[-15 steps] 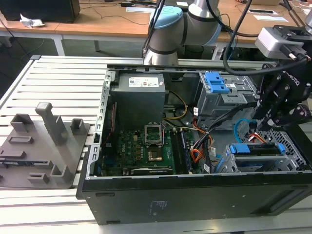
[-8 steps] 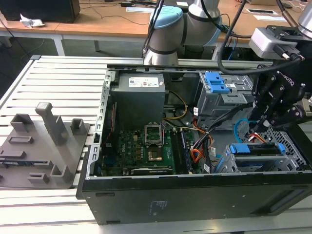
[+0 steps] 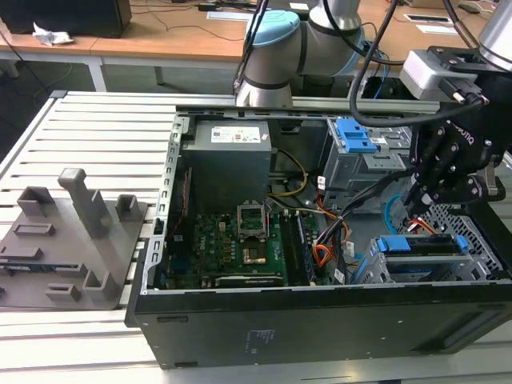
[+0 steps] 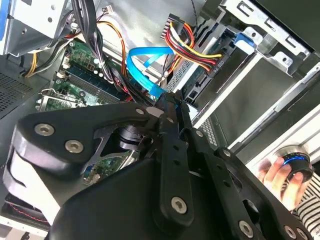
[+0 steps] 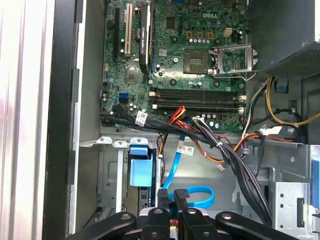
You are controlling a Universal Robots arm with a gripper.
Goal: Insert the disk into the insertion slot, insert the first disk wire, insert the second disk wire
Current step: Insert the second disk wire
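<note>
The open case (image 3: 320, 320) lay on the slatted table (image 3: 96, 136), with the arm (image 3: 276, 56) reaching over it from behind. The board (image 3: 240, 248) covered the case floor, well away from the tool, toward the exterior view's left. A grey fixture (image 3: 72, 248) sat on the table outside the case, farther off the same way. The slot (image 3: 464, 228), a perforated cage, stood directly under the tool (image 3: 420, 200), and the disk (image 3: 424, 246) in its blue carrier sat inside it, just below the fingertips. The taller cage with a blue latch (image 3: 356, 136) stood beside the tool, on the arm's side. A blue flat wire (image 4: 142, 67) curved up to the fingertips (image 4: 172, 107); in the second wrist view the fingers stood pressed together on its end. A bundle of red, yellow and black wires (image 4: 187, 42) ran to the disk's back just past the tool. A person's hand (image 4: 275, 175) rested on a round knob outside the case.
</note>
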